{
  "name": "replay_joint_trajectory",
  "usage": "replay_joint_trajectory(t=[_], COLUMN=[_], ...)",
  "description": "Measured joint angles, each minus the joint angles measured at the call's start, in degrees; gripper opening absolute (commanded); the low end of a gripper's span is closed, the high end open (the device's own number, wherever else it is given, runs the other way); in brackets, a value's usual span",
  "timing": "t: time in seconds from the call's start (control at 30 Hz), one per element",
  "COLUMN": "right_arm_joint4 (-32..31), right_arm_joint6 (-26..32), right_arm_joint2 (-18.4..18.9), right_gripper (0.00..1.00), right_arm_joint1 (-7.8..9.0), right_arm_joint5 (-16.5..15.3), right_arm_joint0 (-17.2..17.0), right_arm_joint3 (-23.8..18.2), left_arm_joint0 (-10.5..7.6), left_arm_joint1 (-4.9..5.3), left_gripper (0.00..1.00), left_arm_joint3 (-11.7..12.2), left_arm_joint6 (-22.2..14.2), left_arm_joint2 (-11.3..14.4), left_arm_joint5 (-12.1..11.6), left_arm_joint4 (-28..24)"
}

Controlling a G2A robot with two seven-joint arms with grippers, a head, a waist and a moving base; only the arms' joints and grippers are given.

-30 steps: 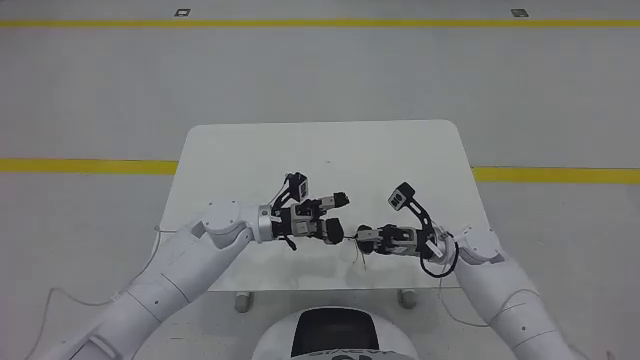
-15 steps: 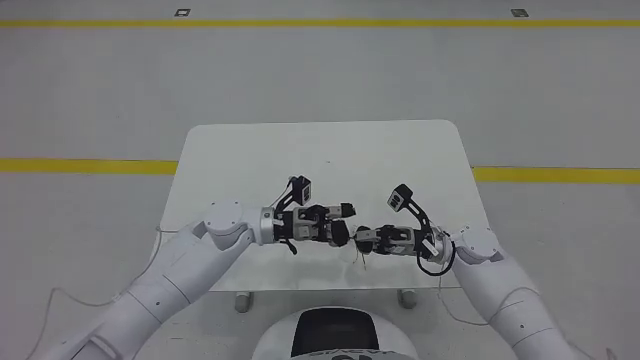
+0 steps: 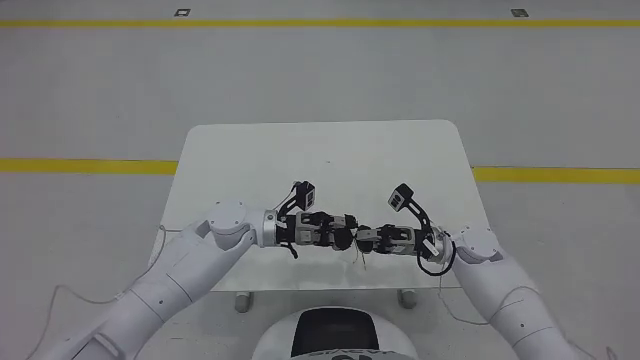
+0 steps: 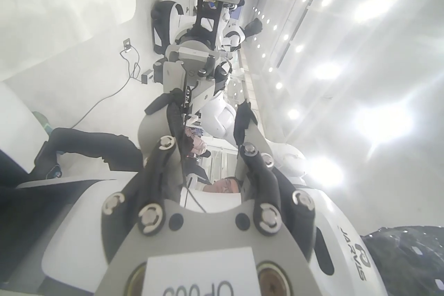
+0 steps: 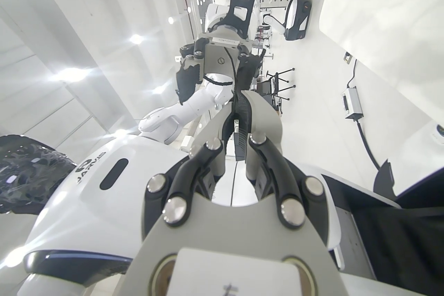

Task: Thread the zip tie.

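On the top view I see both arms meeting nose to nose above the near edge of the white table. The left gripper and the right gripper are almost touching. A thin dark strand, the zip tie, hangs just below the spot where they meet, off the table surface. It is too fine here for me to follow its whole length.

On the left wrist view, the left gripper has its two fingers spread well apart and nothing is pinched between them. The right gripper points straight at me through that gap. The zip tie shows as a thin black line running from the right gripper back toward my palm. I cannot tell where its end sits.

On the right wrist view, the right gripper has its pads pressed together, clamped on the zip tie. The strand leaves the pinched tips and curves across to the base of the left gripper, whose fingers stand open on either side of it.
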Motion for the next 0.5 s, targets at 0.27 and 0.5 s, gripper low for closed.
replay_joint_trajectory(t=[0.27, 0.5], right_arm_joint4=[0.6, 0.7], right_arm_joint6=[-0.3, -0.6], right_arm_joint2=[-0.3, -0.7], right_gripper=[0.0, 0.0], right_arm_joint1=[0.11, 0.18], right_arm_joint5=[-0.5, -0.7], right_arm_joint0=[0.1, 0.3], right_arm_joint3=[0.2, 0.4], left_arm_joint0=[-0.41, -0.66], left_arm_joint1=[-0.35, -0.54], left_gripper=[0.22, 0.13], left_arm_joint3=[1.0, 1.4], left_arm_joint6=[-0.2, -0.5], left_arm_joint2=[0.9, 1.2], left_arm_joint5=[1.0, 1.1], left_arm_joint4=[0.2, 0.2])
